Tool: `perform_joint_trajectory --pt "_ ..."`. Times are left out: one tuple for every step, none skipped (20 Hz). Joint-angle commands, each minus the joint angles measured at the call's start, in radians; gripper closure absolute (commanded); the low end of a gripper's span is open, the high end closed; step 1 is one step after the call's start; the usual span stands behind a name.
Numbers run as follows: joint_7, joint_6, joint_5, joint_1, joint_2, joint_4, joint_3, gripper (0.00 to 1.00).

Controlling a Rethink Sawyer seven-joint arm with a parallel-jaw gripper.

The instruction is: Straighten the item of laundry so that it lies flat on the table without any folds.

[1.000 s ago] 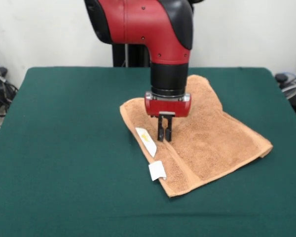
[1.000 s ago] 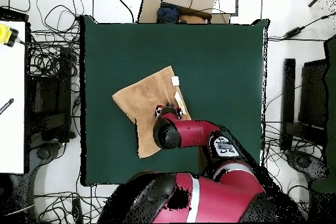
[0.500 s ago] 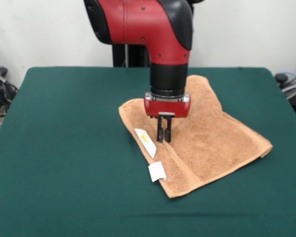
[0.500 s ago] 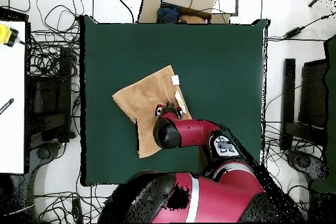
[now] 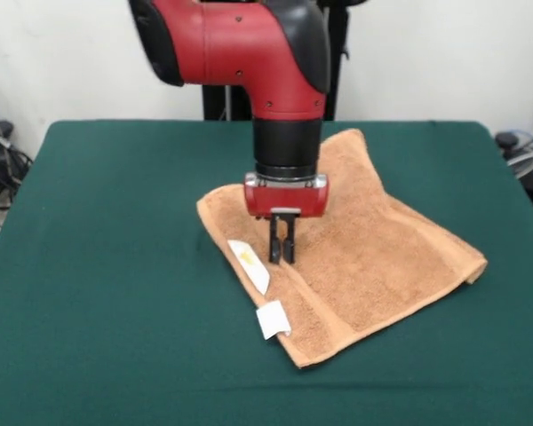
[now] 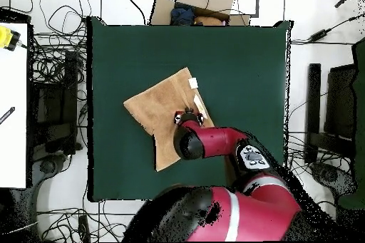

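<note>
- The table [image 5: 107,266] wore dark green felt-like cloth, matte and even, and was far larger than the towel.
- Two small white labels lay at the towel's 8 o'clock edge in the front view: one label [image 5: 250,265] with a yellow mark, the other label [image 5: 272,319] plain, just over the green.
- The gripper [image 5: 281,249] stood upright on the towel's 9 o'clock part, its two black fingers nearly together, pinching a ridge of cloth as far as I could judge.
- The towel [image 5: 382,257], tan looped terry with a woven band, sat at the table's middle, roughly square but doubled over along one side.
- Risk, in my judgement: a thin pinch could slip, or dragging could slide the whole towel on the felt instead of opening the fold.
</note>
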Motion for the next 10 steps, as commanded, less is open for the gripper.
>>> perform_joint_trajectory --pt "-0.118 0.129 -0.137 -0.176 0.083 -0.221 0.189 1.00" --pt "-0.143 0.158 -0.152 -0.199 0.085 -0.234 0.220 1.00" --pt "-0.151 0.172 -0.166 -0.212 0.088 -0.244 0.239 1.00" --pt "-0.160 0.187 -0.179 -0.225 0.090 -0.253 0.257 1.00" --pt "-0.164 0.198 -0.189 -0.236 0.093 -0.260 0.272 1.00" --pt "-0.166 0.210 -0.196 -0.243 0.094 -0.264 0.282 1.00" --pt "-0.164 0.218 -0.201 -0.245 0.092 -0.266 0.287 1.00" --pt "-0.162 0.227 -0.206 -0.246 0.089 -0.269 0.292 1.00" --pt "-0.157 0.231 -0.211 -0.247 0.088 -0.270 0.295 1.00" --pt "-0.151 0.231 -0.219 -0.249 0.091 -0.271 0.296 1.00"
